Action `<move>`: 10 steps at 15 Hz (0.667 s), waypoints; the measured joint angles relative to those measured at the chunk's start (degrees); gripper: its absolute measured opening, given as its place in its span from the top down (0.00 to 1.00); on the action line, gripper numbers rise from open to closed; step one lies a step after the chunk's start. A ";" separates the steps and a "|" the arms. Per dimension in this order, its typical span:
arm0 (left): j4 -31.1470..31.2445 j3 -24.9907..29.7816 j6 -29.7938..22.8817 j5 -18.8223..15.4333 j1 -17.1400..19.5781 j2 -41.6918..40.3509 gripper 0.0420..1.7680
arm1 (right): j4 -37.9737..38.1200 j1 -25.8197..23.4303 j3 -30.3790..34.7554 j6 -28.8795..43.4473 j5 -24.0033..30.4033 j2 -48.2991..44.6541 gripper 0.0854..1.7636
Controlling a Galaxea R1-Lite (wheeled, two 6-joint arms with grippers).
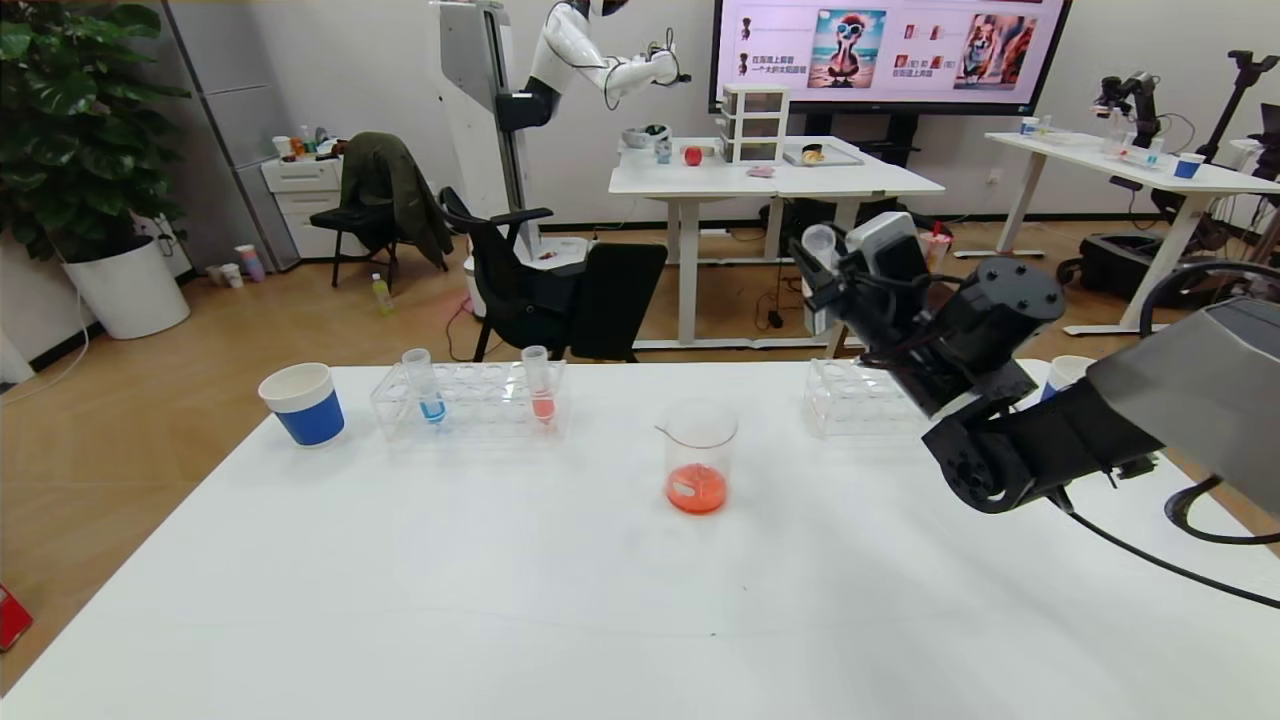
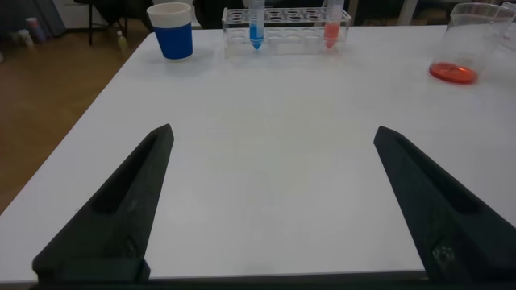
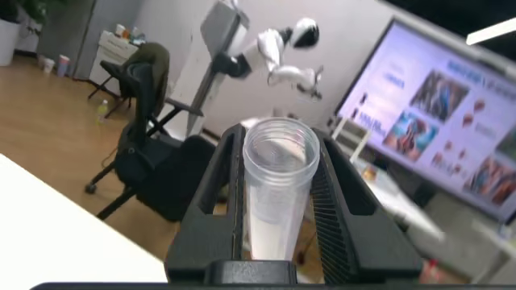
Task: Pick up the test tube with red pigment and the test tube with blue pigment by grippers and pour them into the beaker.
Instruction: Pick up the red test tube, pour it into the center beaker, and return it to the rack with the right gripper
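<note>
Right gripper (image 1: 822, 262): closed on an empty clear plastic tube (image 1: 820, 243), raised right of the clear glass beaker (image 1: 699, 455).
Left gripper (image 2: 270, 201): wide open, empty, above the white worktop (image 1: 500, 580).
Beaker: red liquid inside.

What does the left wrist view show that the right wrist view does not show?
Only the left wrist view shows the open left gripper, the blue-and-white paper cup, the clear rack holding the blue-liquid tube and a salmon-liquid tube, and the glass beaker with red liquid.

Only the right wrist view shows the right gripper clamping an empty-looking clear tube.

Both show the room's floor.
</note>
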 joint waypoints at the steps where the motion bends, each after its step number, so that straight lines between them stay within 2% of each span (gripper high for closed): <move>1: 0.00 0.00 0.02 0.00 0.00 0.00 0.02 | 2.40 0.17 1.68 4.12 -3.08 -1.28 0.74; 3: 0.00 0.00 0.00 0.00 0.00 0.00 0.02 | 7.09 0.44 4.52 10.57 -6.69 -3.84 0.74; 5: 0.00 0.00 0.00 0.00 0.00 0.00 0.02 | 10.29 0.63 7.63 16.06 -7.63 -6.92 0.74; 10: 0.00 0.00 0.00 0.02 0.00 0.00 0.02 | 10.59 -0.22 15.10 17.63 -7.41 -12.03 0.74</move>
